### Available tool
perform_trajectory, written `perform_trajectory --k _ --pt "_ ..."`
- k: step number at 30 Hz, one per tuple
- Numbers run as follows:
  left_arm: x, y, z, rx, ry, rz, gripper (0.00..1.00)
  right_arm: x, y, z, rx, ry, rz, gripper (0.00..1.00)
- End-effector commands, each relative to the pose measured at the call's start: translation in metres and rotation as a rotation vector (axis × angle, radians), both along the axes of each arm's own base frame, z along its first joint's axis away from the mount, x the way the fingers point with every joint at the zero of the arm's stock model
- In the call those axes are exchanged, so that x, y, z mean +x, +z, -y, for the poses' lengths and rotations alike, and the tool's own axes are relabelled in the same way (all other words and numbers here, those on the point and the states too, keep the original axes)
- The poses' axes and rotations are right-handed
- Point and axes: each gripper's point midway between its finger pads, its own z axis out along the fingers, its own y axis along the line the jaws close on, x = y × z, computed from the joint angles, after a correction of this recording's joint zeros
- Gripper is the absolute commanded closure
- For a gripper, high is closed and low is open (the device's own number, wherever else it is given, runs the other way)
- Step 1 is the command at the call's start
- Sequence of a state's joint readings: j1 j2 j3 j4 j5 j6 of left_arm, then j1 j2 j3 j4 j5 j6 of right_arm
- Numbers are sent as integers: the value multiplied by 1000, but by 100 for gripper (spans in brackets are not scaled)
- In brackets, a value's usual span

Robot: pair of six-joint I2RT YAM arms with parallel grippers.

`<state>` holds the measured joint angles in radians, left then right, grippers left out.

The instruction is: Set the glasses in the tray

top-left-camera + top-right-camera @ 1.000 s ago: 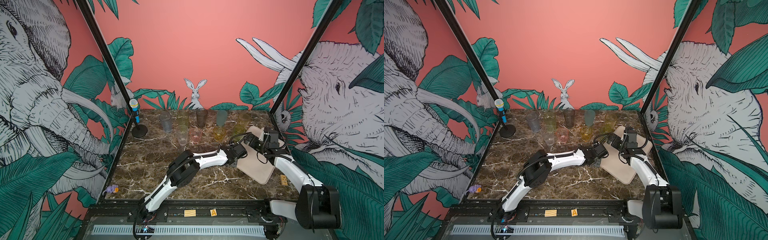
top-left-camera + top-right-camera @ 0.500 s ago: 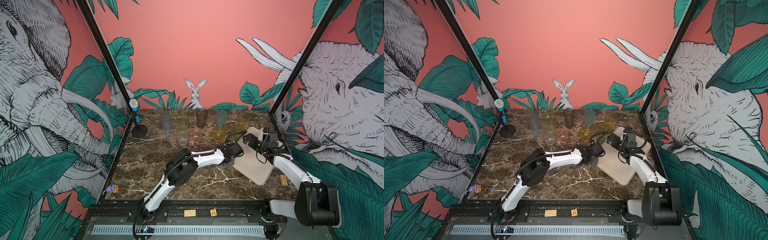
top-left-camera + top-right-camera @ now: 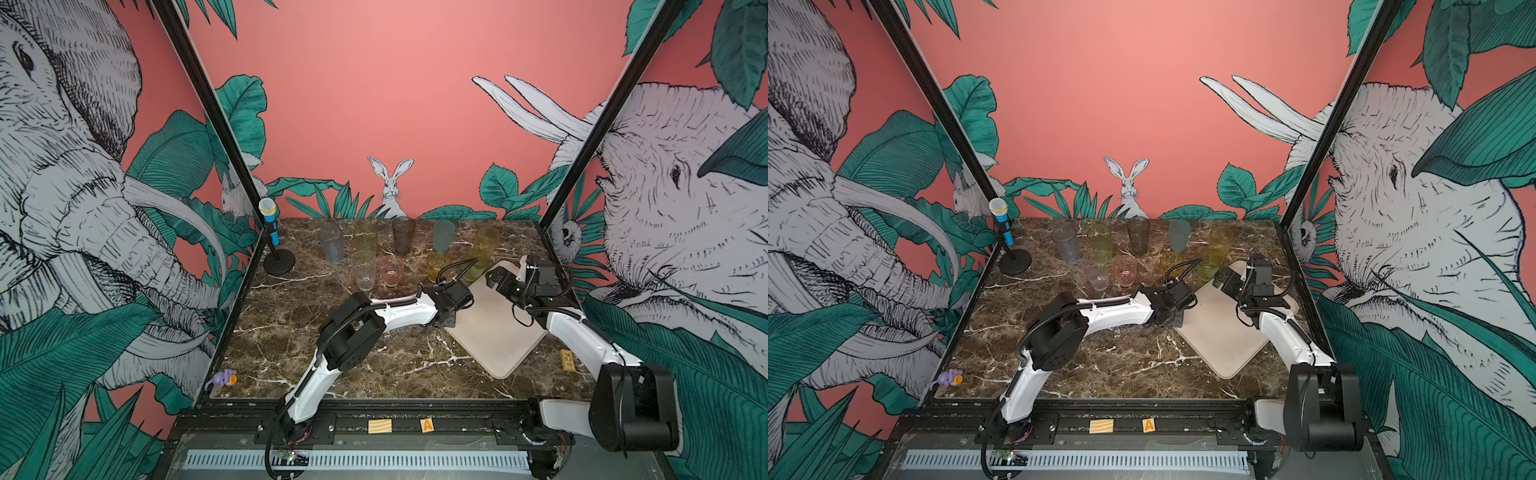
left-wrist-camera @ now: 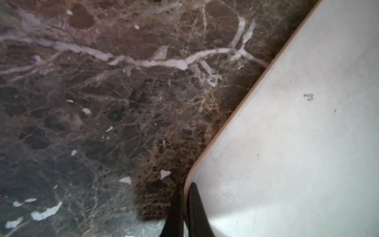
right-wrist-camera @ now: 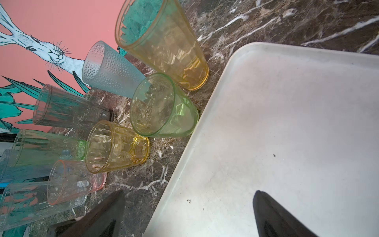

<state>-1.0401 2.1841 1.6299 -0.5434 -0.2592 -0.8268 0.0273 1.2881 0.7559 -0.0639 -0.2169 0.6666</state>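
Where marble tabletop (image 3: 286,332) meets mural walls (image 3: 374,104), left fingers (image 4: 194,205) pinch tray (image 4: 287,123), right fingers (image 5: 272,215) apart.

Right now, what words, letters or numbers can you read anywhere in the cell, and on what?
"A": on the small orange square tile on the black front rail.
Small wooden block at the brown marble table's right edge: dark marks, too small to read.
Cream rectangular tray, translucent tinted glasses: no writing visible.

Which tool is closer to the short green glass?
Right. The right tool hangs open over the tray edge, just beside the glass. The left tool pinches a tray corner, farther off.
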Motion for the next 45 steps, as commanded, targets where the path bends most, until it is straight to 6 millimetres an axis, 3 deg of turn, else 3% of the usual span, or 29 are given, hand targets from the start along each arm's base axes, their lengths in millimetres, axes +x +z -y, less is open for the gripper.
perform_trajectory --k 1,16,24,30,34,37,45 --pt "-4 3 -36 83 34 -14 98 4 3 1 6 -11 25 1" --pt "-8 6 -67 122 -1 -19 98 4 2 1 11 -9 22 1" --pt "-11 4 -105 149 13 -28 96 4 2 0 14 -6 22 1" --pt "-16 5 -134 186 18 -59 84 4 2 -1 20 -4 23 1" --pt "-20 14 -147 215 75 -75 60 4 2 -2 22 -1 24 1" --pt "-25 20 -140 162 106 -89 50 4 3 -2 25 3 31 1" --pt "-51 44 -113 107 171 -68 41 4 1 -2 24 2 29 1"
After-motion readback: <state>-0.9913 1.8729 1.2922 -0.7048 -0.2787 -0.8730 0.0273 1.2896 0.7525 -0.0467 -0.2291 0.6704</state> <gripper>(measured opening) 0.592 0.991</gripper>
